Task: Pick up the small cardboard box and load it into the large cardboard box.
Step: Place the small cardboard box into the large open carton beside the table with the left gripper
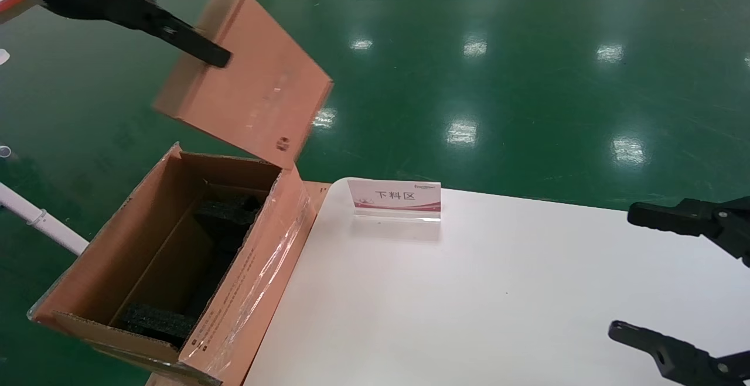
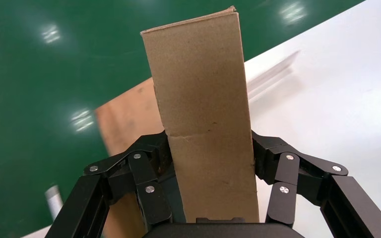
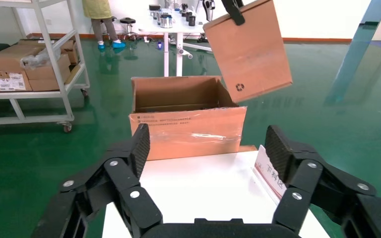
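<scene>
My left gripper (image 1: 220, 57) is shut on the small cardboard box (image 1: 252, 81) and holds it tilted in the air above the far end of the large cardboard box (image 1: 258, 263). The small box's recycling symbol shows near its lower corner. In the left wrist view the jaws of the left gripper (image 2: 209, 144) clamp the small box (image 2: 203, 94) across its thin sides. The large box stands open at the table's left edge with black foam (image 1: 225, 213) inside. My right gripper (image 1: 621, 273) is open and empty over the table's right side. The right wrist view shows the right gripper (image 3: 209, 146), the small box (image 3: 250, 49) and the large box (image 3: 188, 124).
A white table (image 1: 469, 292) carries a small sign card (image 1: 395, 198) near its far edge. Green floor lies beyond. A white pipe (image 1: 41, 222) runs left of the large box. A white shelf rack with cartons (image 3: 25, 64) stands farther off.
</scene>
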`<action>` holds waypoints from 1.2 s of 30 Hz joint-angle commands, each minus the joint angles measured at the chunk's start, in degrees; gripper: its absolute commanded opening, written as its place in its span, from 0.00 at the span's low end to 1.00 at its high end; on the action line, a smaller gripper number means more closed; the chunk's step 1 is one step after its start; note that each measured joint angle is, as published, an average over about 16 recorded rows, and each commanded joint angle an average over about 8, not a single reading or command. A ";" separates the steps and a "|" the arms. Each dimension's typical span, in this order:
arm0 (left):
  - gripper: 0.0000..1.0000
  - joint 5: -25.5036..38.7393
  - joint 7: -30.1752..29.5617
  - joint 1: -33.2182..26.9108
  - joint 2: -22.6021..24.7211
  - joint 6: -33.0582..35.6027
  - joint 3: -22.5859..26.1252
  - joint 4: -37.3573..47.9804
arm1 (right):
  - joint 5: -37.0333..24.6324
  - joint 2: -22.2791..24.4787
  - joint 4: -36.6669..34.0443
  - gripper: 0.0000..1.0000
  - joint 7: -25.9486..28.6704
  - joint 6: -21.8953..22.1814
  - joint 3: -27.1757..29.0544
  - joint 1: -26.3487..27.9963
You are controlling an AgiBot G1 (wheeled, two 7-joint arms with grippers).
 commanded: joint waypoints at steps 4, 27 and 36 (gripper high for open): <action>0.00 0.43 4.07 -2.74 0.36 0.67 3.83 3.13 | 0.01 0.01 0.00 1.00 -0.01 0.01 -0.02 0.00; 0.00 -6.89 9.55 -3.42 -0.42 0.39 29.01 8.83 | 0.07 0.04 0.00 1.00 -0.05 0.04 -0.10 0.02; 0.00 -9.09 7.69 -1.96 -1.40 -0.26 33.93 9.11 | 0.09 0.05 0.00 1.00 -0.06 0.06 -0.13 0.03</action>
